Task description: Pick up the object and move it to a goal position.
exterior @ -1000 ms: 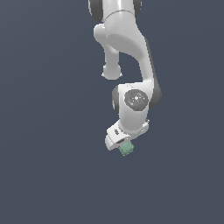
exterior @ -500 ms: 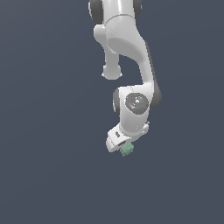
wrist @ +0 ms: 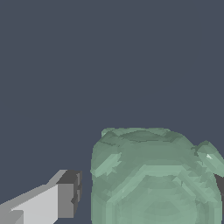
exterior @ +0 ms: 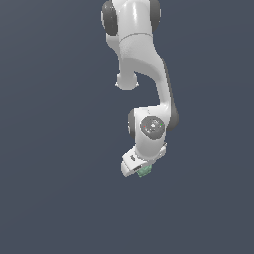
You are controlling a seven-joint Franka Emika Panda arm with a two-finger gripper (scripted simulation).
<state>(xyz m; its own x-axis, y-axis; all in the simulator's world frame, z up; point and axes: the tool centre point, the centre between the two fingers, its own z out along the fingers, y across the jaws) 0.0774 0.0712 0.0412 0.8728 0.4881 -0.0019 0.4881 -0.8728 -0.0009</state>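
The object is a small pale green knobbed block, seen in the exterior view just under the white hand. My gripper stands around it. In the wrist view the object fills the space between the fingers of my gripper. One finger stands a small gap away from the block. The other finger shows only as a dark sliver at the block's far side. The gripper is open and the block's underside is hidden.
Only a plain dark grey-blue surface surrounds the arm. The white arm reaches down from the top of the exterior view.
The wrist and hand have sunk a little lower toward the object. The object has stayed where it was.
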